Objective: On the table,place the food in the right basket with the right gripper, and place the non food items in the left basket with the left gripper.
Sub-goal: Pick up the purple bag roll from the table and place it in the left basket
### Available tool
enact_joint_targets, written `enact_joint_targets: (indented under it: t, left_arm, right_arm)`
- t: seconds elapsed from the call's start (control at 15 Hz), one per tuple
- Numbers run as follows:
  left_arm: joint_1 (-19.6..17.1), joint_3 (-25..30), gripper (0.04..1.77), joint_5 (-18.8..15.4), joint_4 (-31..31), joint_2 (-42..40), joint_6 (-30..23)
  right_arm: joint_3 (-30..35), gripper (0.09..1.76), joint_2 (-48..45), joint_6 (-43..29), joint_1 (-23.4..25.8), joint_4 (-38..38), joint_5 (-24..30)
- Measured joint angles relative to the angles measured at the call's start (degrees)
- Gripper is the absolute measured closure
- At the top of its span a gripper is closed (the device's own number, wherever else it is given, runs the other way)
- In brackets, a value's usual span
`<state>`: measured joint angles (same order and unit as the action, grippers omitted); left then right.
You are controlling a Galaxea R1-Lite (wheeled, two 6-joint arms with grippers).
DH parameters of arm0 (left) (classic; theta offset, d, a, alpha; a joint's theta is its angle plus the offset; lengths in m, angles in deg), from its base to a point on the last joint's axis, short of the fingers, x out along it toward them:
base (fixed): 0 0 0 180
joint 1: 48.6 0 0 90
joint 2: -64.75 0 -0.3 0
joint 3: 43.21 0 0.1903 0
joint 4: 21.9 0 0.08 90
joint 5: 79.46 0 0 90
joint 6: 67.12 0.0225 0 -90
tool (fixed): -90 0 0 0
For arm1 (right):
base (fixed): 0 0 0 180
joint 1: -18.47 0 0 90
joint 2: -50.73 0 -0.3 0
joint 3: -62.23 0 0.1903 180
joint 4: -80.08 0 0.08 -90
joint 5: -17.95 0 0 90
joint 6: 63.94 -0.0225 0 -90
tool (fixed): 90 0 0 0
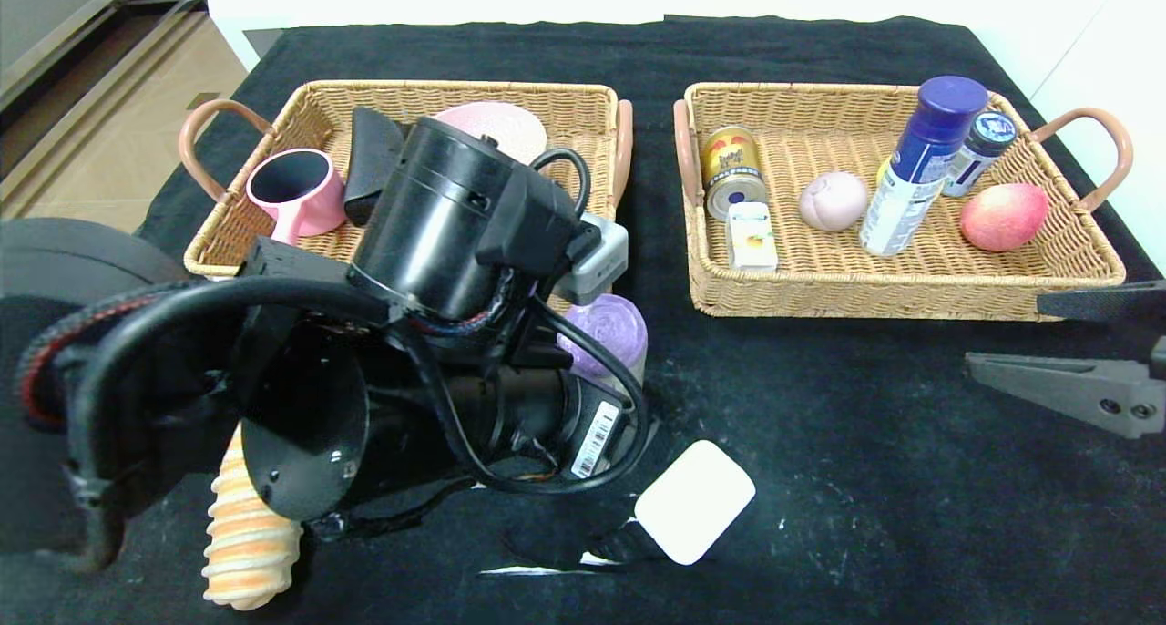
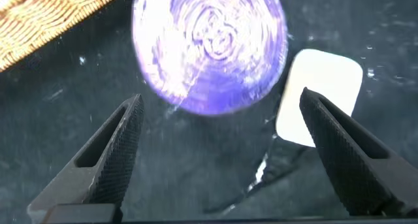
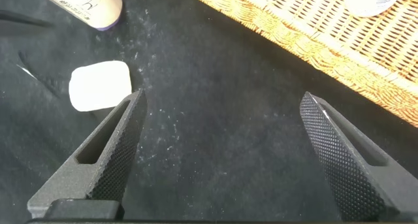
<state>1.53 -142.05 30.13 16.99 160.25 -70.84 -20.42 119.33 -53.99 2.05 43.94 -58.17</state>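
Your left gripper (image 2: pixel 219 152), jaws apart, hangs over the purple roll (image 2: pixel 209 48) (non-food) at twelve o'clock; right gripper (image 3: pixel 219 152) idles, jaws apart.

Roll (image 1: pixel 606 333) before left basket (image 1: pixel 401 97), pad (image 1: pixel 695 500) nearer, apple (image 1: pixel 1003 216) in right basket (image 1: pixel 911 288)

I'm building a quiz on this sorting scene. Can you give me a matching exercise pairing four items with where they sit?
Items:
1. pink mug
2. red apple
3. purple roll
4. white square pad

Places:
A. right basket
B. table, below the open left end effector
C. left basket
D. table, bare cloth toward the near edge

Pairs: 1-C, 2-A, 3-B, 4-D
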Motion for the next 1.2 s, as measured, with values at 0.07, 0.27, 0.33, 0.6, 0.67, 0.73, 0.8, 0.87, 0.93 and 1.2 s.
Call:
enact_joint_targets:
  t: [0.07, 0.27, 0.33, 0.6, 0.67, 0.73, 0.8, 0.87, 0.93, 1.2]
  left_arm:
    - [0.0, -0.3, 0.09, 0.1, -0.2, 0.6, 0.2]
    - [0.1, -1.4, 0.09, 0.4, -0.2, 1.9, 0.4]
    - [0.1, -1.7, 0.09, 1.2, -0.2, 2.2, 0.4]
    - [-0.2, -3.2, 0.09, 2.9, -0.2, 3.5, 1.3]
    - [-0.3, -3.6, 0.09, 3.1, -0.3, 3.8, 1.3]
    - [-0.6, -4.1, 0.09, 3.5, -0.2, 4.1, 1.3]
    - [-0.9, -4.5, 0.09, 3.6, -0.2, 4.4, 1.4]
    - [-1.0, -5.0, 0.09, 3.8, -0.2, 4.7, 1.4]
    - [-1.1, -5.4, 0.09, 3.9, -0.2, 5.1, 1.5]
    - [-1.3, -7.3, 0.09, 3.9, -0.3, 6.4, 1.4]
  right_arm:
    - [0.0, 0.14, 0.0, 0.0, 0.1, 0.0, 0.0]
    - [-0.2, 0.14, -0.1, 0.0, 0.2, 0.0, 0.0]
    - [-0.3, 0.14, -0.2, 0.0, 0.2, 0.0, 0.0]
    - [-0.4, 0.14, -0.3, -0.1, 0.2, 0.0, 0.0]
    - [-0.4, 0.14, -0.3, -0.1, 0.3, 0.0, 0.0]
    - [-0.5, 0.14, -0.3, -0.1, 0.5, 0.0, 0.0]
    - [-0.5, 0.14, -0.4, -0.1, 0.6, 0.0, -0.1]
    - [-0.6, 0.14, -0.4, -0.1, 0.7, 0.0, -0.2]
    - [-0.7, 0.14, -0.4, -0.1, 0.7, 0.0, -0.2]
    - [-0.9, 0.14, -0.4, -0.2, 1.0, 0.0, -0.3]
